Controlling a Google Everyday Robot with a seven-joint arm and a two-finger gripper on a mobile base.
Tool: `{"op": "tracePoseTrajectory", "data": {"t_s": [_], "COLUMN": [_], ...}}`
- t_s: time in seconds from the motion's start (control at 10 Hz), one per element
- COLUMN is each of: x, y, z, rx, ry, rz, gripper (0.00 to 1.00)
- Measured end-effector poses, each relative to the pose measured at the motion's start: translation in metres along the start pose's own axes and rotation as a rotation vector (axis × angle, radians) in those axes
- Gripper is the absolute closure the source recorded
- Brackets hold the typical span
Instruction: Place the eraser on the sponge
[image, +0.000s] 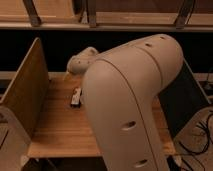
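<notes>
The eraser (76, 96), a small whitish oblong block with dark parts, lies on the wooden table (57, 132) left of centre, and nothing is touching it. My big beige arm (132, 100) fills the middle and right of the camera view. My gripper (82, 61) sticks out behind it, above the eraser. My gripper is open. The sponge is out of view, with much of the table covered by the arm.
An upright wooden side panel (27, 90) borders the table on the left and a dark panel (189, 100) stands on the right. A shelf rail (60, 24) runs along the back. Cables (202, 137) lie on the floor at the right.
</notes>
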Motion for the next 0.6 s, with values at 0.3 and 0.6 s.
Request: {"op": "tracePoseTrajectory", "data": {"t_s": [0.3,0.6], "x": [0.019,0.063], "y": [0.013,0.063], "z": [0.005,0.016], "rx": [-0.035,-0.131], "ry": [0.010,0.082], "rz": [0.123,0.315], "gripper": [0.20,0.20]}}
